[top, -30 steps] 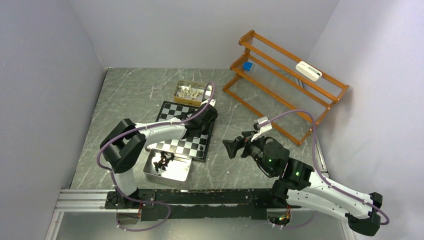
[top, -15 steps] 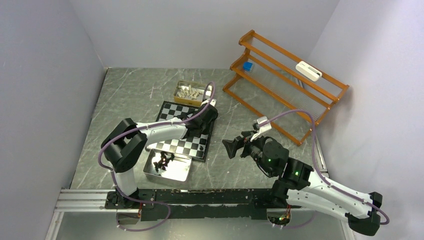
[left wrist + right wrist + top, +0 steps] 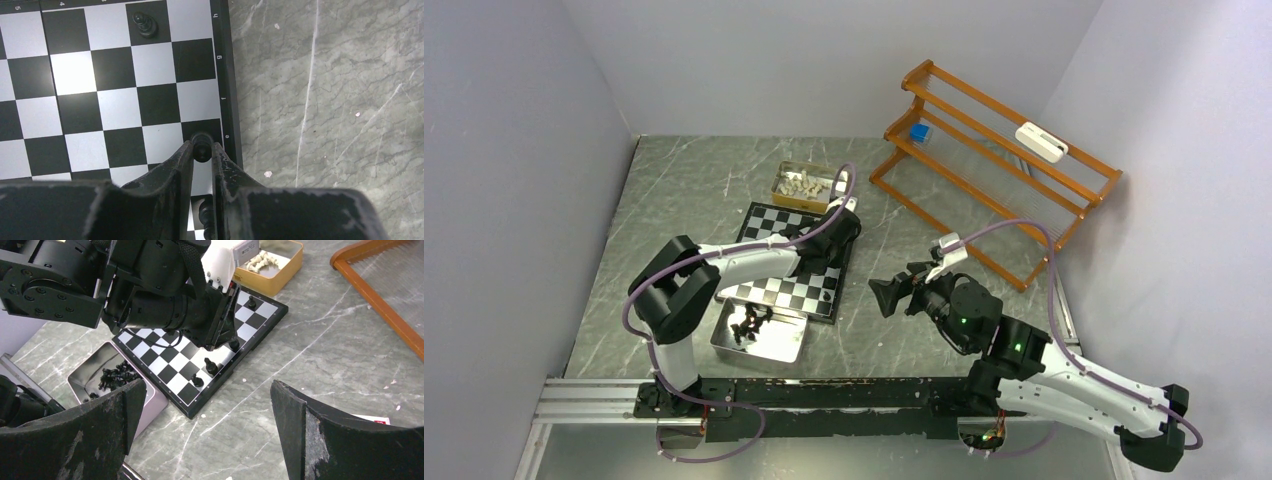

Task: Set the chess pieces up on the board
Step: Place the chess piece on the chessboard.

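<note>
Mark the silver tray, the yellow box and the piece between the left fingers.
silver tray [image 3: 782, 347], top view, bare floor.
yellow box [image 3: 255, 282], right wrist view, near wall.
black piece [image 3: 201, 146], left wrist view, its top.

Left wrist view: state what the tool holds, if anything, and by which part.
The left tool brackets the head of a black chess piece standing at the board edge; whether the fingertips actually clamp it cannot be told.

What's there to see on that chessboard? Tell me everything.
The board is a glossy square of black and white checks inside a thin black border printed with tiny letters and numbers. It lies flat on the grey marbled table, between a silver tray and a yellow box. Several black pieces stand along one edge; jaws of the left arm flank one.
</note>
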